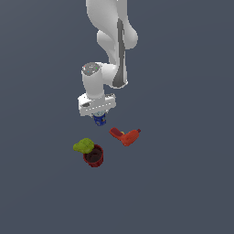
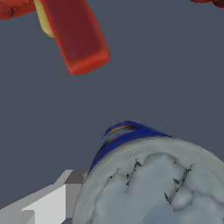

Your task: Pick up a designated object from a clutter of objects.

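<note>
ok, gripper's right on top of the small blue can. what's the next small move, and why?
Probably a short straight lift. In the exterior view the gripper sits directly over the small blue cylindrical can; the wrist view shows its pale silvery top very close beside a finger. Jaw closure isn't visible, so confirm the grip first. The red-orange drill lies apart, clear of a vertical path.

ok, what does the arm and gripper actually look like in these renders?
Glossy white rounded arm with a dark grey seam stripe down one side. Wrist link is a white cylinder with a grey disc cap showing small red and green marks. Boxy white gripper, light grey finger in the wrist view. No cables visible.
</note>
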